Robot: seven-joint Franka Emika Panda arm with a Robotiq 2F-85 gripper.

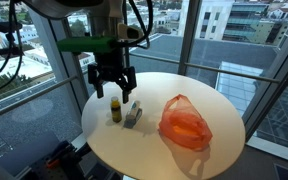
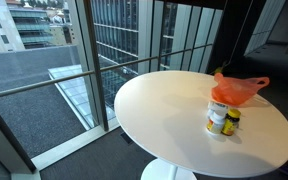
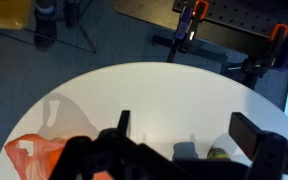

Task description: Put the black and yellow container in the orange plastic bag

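Note:
The black and yellow container (image 1: 115, 110) is a small bottle that stands upright on the round white table (image 1: 204, 90). It also shows in an exterior view (image 2: 231, 122) and at the bottom of the wrist view (image 3: 219, 155). The orange plastic bag (image 1: 184, 123) lies on the table to the side of it, seen too in an exterior view (image 2: 234, 90) and in the wrist view (image 3: 34, 155). My gripper (image 1: 114, 92) hangs well above the container, open and empty, with both fingers spread in the wrist view (image 3: 187, 130).
A small grey object (image 1: 133, 115) lies beside the container, between it and the bag; it also shows in the wrist view (image 3: 184, 152). Glass walls and a railing surround the table. Tripod legs (image 3: 189, 30) stand on the floor beyond the table edge.

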